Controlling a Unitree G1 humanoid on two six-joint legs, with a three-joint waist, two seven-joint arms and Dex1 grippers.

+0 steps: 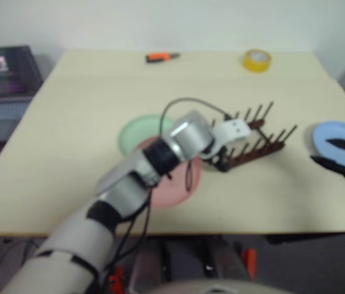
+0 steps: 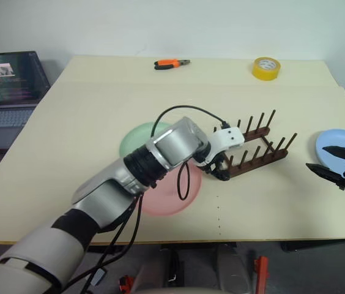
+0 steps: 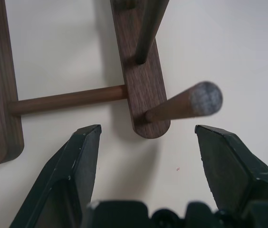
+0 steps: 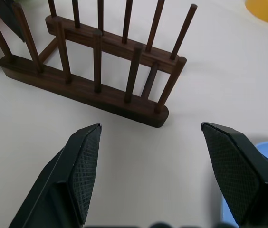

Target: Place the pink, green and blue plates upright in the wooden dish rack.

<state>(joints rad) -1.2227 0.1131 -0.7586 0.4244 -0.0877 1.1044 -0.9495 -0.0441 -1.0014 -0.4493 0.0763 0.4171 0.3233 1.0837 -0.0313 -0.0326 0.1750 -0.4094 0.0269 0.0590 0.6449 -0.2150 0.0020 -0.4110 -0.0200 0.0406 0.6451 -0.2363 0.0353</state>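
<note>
Left claw (image 2: 219, 171) spread wide, empty, poised over near end of rack (image 2: 255, 149); right claw (image 2: 334, 167) likewise apart, empty, hovering at blue plate (image 2: 337, 142) on bench (image 2: 68, 135). Pink plate (image 2: 166, 199) and green plate (image 2: 137, 139) lying flat beside rack, overlapping, partly under arm. Likely light, stiff, smooth plates, prone to slip; best pinched at the rim edge, then tipped upright between pegs.

The dish rack (image 4: 91, 71) is dark brown wood, smooth with a dull sheen, its end peg (image 3: 184, 104) showing a pale raw tip just beyond the left gripper (image 3: 146, 156), whose fingers (image 3: 79, 164) are matt black plastic. The right gripper's (image 4: 150, 171) pads (image 4: 87, 161) are finely cross-hatched.
</note>
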